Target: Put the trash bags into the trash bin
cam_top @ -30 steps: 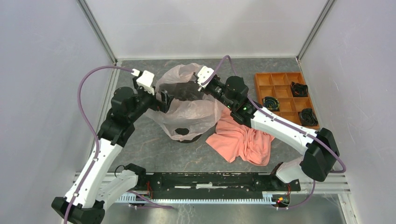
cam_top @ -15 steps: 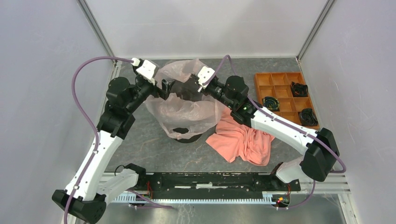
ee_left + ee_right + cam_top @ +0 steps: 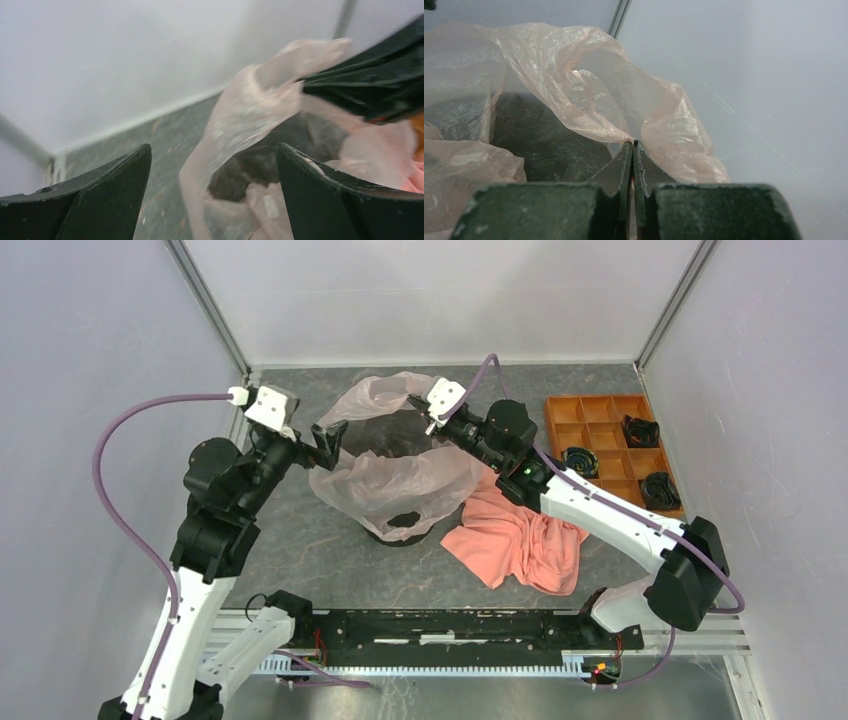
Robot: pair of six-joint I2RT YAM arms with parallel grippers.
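Note:
The pale pink translucent trash bag (image 3: 400,475) is draped over the black trash bin (image 3: 405,524), which shows only as dark patches through and below the plastic. My right gripper (image 3: 421,406) is shut on the bag's far rim and holds it up above the bin; in the right wrist view its jaws (image 3: 633,143) pinch the plastic (image 3: 574,75), with the bin's dark inside (image 3: 539,142) below. My left gripper (image 3: 327,441) is open and empty, just left of the bag. In the left wrist view (image 3: 214,147) the bag (image 3: 250,110) lies beyond the spread fingers.
A coral-orange cloth (image 3: 515,540) lies crumpled on the table right of the bin, under the right arm. A flat orange compartment tray (image 3: 600,412) with several black parts stands at the back right. Enclosure walls stand close at the left, back and right.
My left gripper has drawn back leftward out of the bag's mouth and now stands open beside it. The bag's left side has sagged lower over the bin. The right gripper kept its hold.

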